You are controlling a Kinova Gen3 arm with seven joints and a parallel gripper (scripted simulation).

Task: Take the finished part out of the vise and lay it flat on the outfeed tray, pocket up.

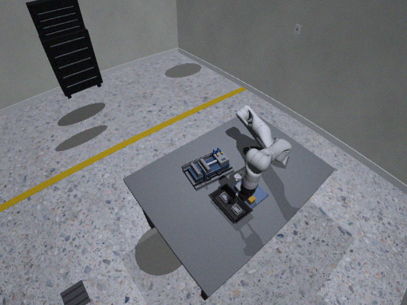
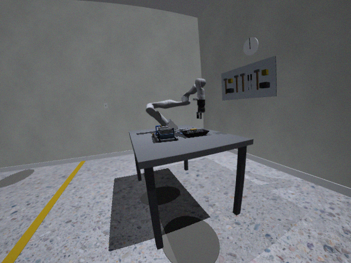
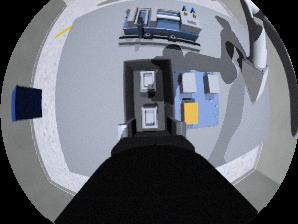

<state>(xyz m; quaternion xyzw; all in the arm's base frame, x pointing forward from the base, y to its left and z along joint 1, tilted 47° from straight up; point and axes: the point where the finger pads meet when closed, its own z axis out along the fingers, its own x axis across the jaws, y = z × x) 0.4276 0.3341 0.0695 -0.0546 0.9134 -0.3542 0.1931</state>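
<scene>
The black outfeed tray [image 1: 229,202] lies on the grey table, right of the blue vise [image 1: 206,166]. Two pale flat parts rest on the tray floor, one at the far end [image 3: 147,82] and one at the near end [image 3: 149,116]; both show a recessed middle facing up. My gripper [image 2: 200,116] hangs open and empty well above the tray [image 2: 194,132], pointing straight down. In the wrist view its dark body fills the bottom and the fingertips are not clear. The vise also shows in the wrist view [image 3: 160,23]; whether its jaws hold a part I cannot tell.
A blue mat [image 1: 256,196] lies right of the tray, carrying a yellow block [image 3: 190,111] and two pale pieces [image 3: 200,83]. The arm's base stands at the table's far right. A tool board [image 2: 249,78] hangs on the wall behind.
</scene>
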